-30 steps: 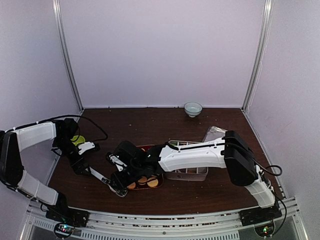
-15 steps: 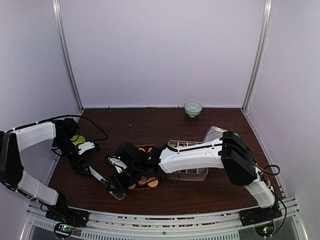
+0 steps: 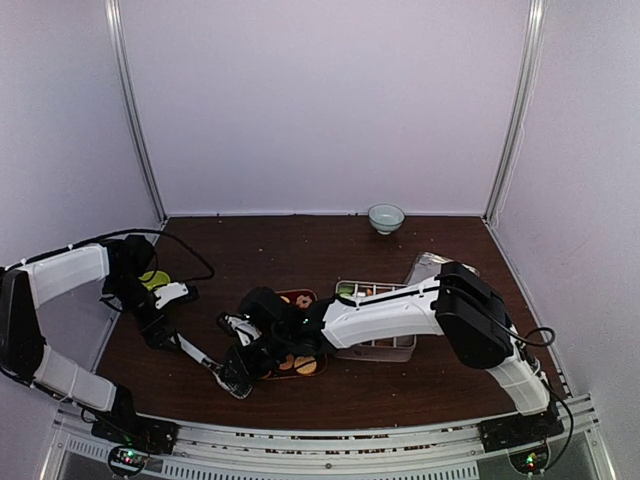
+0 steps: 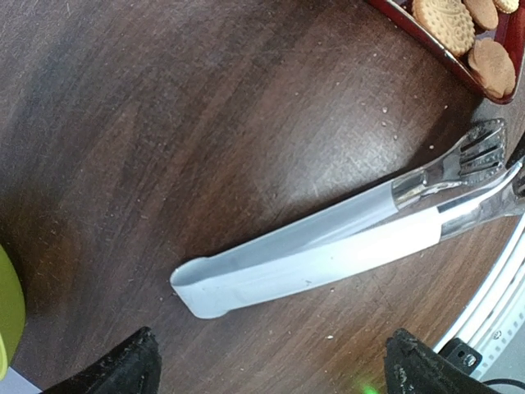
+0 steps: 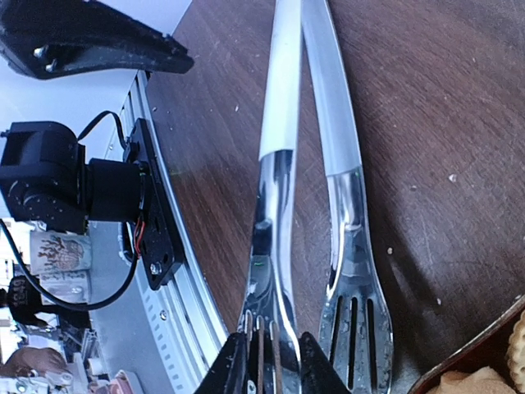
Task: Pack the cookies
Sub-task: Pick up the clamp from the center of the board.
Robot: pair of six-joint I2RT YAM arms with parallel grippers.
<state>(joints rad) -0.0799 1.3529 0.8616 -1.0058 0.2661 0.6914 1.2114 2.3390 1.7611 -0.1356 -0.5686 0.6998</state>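
Judging the round golden cookies point(image 4: 443, 20) light, brittle: pinching gently across edges advised. Right gripper point(image 5: 275, 361) is narrowly straddling one blade of the white-handled metal tongs point(image 4: 328, 246), hold uncertain; left gripper point(image 4: 271, 369) is gaping wide, empty.

The cookies point(image 4: 443, 20) are golden-brown with a fine stamped pattern, on a dark red tray point(image 4: 459, 72). The tongs point(image 4: 328, 246) are two-toned: white handles, mirror-silver slotted tips. The table point(image 4: 164, 123) is dark brown woodgrain (flecked with pale crumbs).

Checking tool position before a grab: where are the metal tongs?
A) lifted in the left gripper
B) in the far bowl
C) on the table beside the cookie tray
C: the tongs lie on the table, slotted tips beside the red tray holding cookies.
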